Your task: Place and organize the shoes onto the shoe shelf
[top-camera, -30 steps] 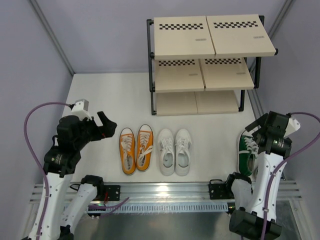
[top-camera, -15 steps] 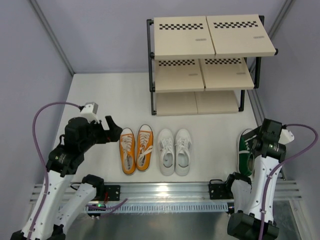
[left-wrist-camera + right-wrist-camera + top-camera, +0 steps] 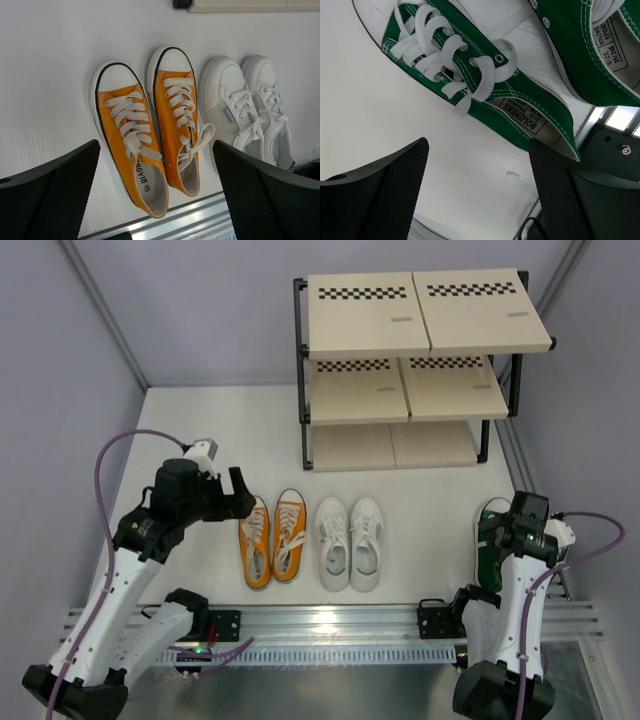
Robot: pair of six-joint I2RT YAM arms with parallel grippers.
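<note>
I judge both arms are approaching: left gripper (image 3: 155, 150), wide open and empty, over the orange sneakers (image 3: 172, 125) on the table (image 3: 50, 60), right gripper (image 3: 477, 150) likewise over the green sneakers (image 3: 487, 92); next, descend and grasp.

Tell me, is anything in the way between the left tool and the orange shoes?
Nothing visible is. The left tool hangs open right beside the orange shoes, and its own camera sees them whole, with nothing lying across them. The white shoes sit on the pair's other side, out of the way.
</note>
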